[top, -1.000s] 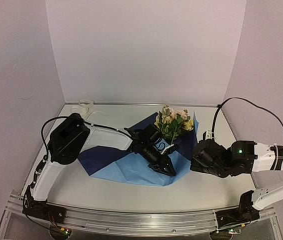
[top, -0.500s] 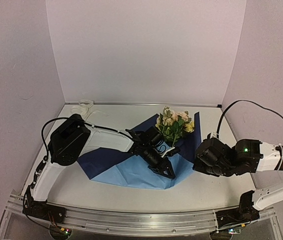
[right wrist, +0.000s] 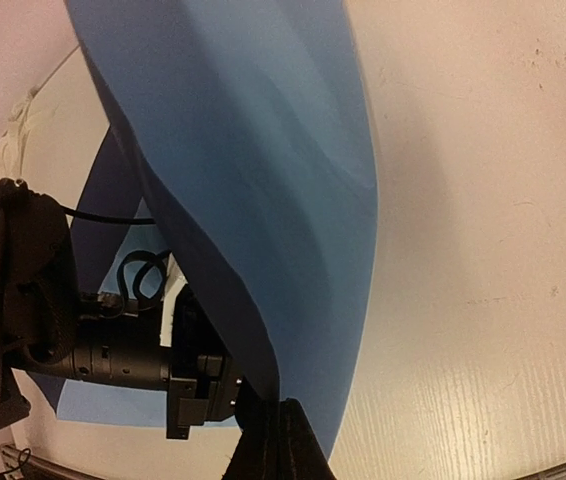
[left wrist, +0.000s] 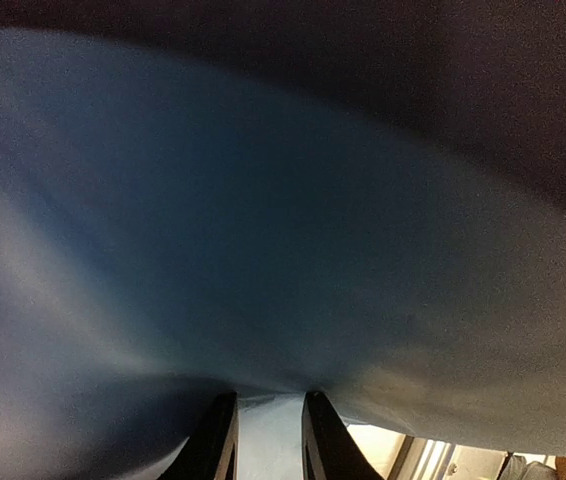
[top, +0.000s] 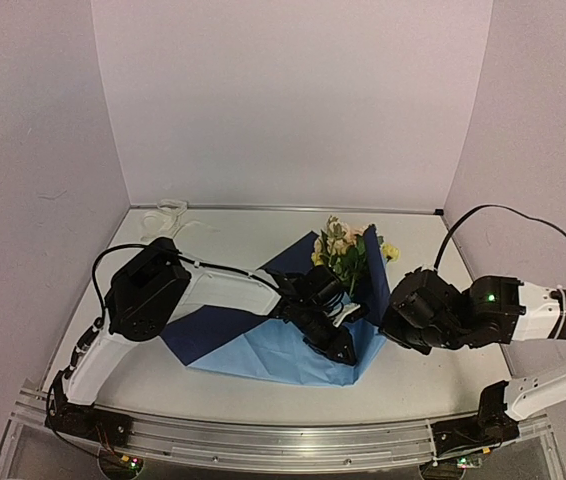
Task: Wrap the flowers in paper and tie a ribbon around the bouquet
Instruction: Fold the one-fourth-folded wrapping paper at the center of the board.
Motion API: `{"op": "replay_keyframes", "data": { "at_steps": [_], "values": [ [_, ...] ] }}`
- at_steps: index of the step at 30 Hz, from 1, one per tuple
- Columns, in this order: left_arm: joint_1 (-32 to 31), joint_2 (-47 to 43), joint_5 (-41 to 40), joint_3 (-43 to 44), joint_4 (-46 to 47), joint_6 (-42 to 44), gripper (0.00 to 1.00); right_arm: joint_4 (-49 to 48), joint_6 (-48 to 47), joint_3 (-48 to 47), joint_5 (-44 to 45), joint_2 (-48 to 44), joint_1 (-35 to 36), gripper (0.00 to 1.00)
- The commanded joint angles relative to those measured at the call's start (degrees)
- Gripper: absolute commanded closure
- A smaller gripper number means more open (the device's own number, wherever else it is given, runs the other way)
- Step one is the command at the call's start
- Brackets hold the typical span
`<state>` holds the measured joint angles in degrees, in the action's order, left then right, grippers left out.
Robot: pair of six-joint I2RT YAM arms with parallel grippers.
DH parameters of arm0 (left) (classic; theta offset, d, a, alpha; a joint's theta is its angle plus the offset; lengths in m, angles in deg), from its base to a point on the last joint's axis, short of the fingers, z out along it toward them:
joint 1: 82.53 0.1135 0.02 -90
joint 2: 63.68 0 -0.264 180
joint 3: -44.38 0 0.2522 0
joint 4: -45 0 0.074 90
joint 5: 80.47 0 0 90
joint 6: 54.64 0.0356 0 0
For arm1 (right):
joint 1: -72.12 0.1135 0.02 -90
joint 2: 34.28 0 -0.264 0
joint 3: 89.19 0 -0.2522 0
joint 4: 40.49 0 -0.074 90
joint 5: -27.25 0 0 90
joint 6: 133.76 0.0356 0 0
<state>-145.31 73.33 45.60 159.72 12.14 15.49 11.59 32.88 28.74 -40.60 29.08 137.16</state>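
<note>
Paper (top: 263, 348) is the thing to go by here. It lies spread on the desk (top: 233, 235), mostly light blue side up, with a dark blue stretch at its left end and its right edge standing up as a tall flap. Right claw (right wrist: 275, 442) sits at the foot of that flap, pressed together on the paper's edge, and in its wrist view the sheet rises straight out of the tips. The flowers (top: 346, 245) are on the far part of the paper, just left of the flap, blooms at the far edge. Left claw (left wrist: 268, 415) is low over the middle of the paper, on the near side of the flowers and close to the flap. Its tips show a narrow gap with light blue paper behind it, and honestly I can't tell if they're pinching anything. The ribbon (top: 171, 212) is bunched up well apart from the paper, past its far left corner.
</note>
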Motion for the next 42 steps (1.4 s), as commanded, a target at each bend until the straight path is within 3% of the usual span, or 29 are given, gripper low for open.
{"op": "replay_keyframes", "data": {
  "at_steps": [1, 9, 18, 25, 30, 35, 42],
  "values": [
    [0.1, 1.7, -7.1, 1.7, -1.5, -1.3, 0.76, -3.0, 1.1, -1.5, 2.1, 0.6, 1.1, 1.00],
    [1.0, -4.0, -5.9, -2.5, 0.8, -1.2, 0.73, -1.8, -2.0, -0.9, 1.1, 0.8, 1.5, 0.93],
    [3.9, -14.9, 1.3, -9.5, 5.0, -0.5, 0.72, 2.3, -4.6, -1.3, 2.3, -1.3, 1.5, 0.95],
    [9.8, -25.5, 4.9, -22.6, 8.6, -5.6, 0.76, 4.2, -6.4, -5.1, 2.2, 2.4, 1.5, 0.97],
    [13.9, -36.7, 0.3, -37.0, 5.3, -5.5, 0.81, 4.8, -8.2, -8.7, 1.5, 6.8, 1.5, 0.98],
    [14.9, -40.5, -4.5, -48.0, 4.0, -6.5, 0.89, 5.2, -10.0, -12.2, 0.6, 11.0, 1.5, 0.98],
    [14.9, -35.5, -7.2, -48.8, 7.2, -7.3, 0.95, 5.2, -12.3, -18.8, -2.3, 18.5, 1.5, 0.98]
  ]
}}
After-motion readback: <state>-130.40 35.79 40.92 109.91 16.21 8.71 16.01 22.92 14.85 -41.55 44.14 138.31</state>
